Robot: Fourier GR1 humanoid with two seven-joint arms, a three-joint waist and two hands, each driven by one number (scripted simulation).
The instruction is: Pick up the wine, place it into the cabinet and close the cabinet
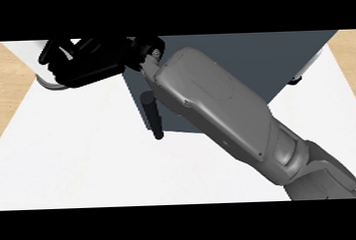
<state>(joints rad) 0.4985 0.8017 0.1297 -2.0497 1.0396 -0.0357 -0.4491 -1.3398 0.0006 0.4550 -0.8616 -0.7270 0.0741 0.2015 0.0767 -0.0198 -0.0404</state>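
A grey forearm [232,115] crosses the head view from about 5 o'clock up toward 11 o'clock, ending in a black hand [90,62] at the upper left. Whether this is the robot's left or right arm cannot be told for sure; it enters from the lower right, so it reads as the right. The fingers [61,54] look curled over something pale and rounded at the 10 o'clock edge [47,81], but the hand hides most of it, and whether the fingers truly grip it cannot be told. The wine cannot be identified as such; if it is the pale object, it sits directly under and at 9 o'clock of the hand. The dark grey cabinet [282,58] fills the upper middle, from 12 to 2 o'clock, partly behind the forearm. A black handle [153,118] hangs on its near left corner, just at 5 o'clock of the hand. The white desk [86,160] spreads below.
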